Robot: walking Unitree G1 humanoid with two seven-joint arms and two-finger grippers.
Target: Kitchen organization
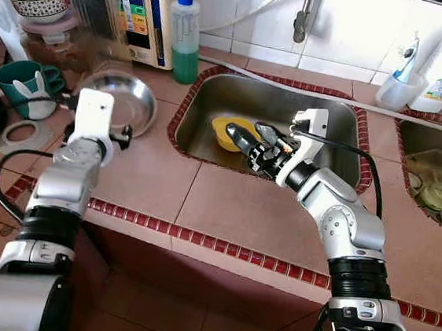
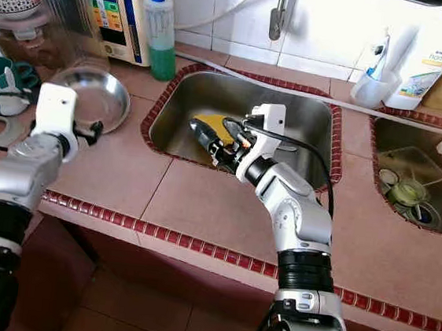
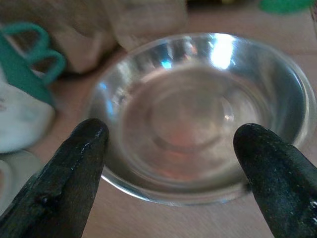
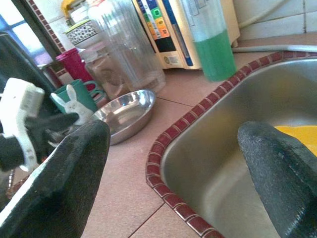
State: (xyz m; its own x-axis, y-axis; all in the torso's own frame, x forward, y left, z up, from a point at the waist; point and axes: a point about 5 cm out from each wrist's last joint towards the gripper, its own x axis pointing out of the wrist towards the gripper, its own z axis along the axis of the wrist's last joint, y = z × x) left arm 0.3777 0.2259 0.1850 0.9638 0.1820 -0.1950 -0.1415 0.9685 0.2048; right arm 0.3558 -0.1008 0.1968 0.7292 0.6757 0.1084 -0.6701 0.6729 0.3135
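Pink-tiled counter (image 1: 225, 205) with a dark red mosaic edge runs across a kitchen, with a steel sink (image 1: 211, 105) set into it and a white tiled wall behind. The left gripper (image 3: 171, 153) hovers just short of a shallow steel bowl (image 1: 125, 96) that sits upright on the counter to the left of the sink; its jaws are spread wide apart, one finger (image 3: 74, 168) on each side of the bowl's near rim, and nothing is between them. A green mug (image 1: 20, 85) with a white rabbit figure stands just left of the bowl, and a bottle of green liquid (image 1: 185, 39) stands behind it near the wall, beside a cream-coloured appliance (image 1: 147, 7) and clear jars (image 1: 90, 17). The right gripper (image 1: 243, 140) reaches over the front edge of the sink, its jaws apart and empty, pointing level to the left, past a yellow bowl (image 1: 226, 128) that lies in the basin. A second sink (image 1: 434, 168) farther right holds a few small dishes, and a white plastic cup (image 1: 399, 85) with a toothbrush stands by the wall.
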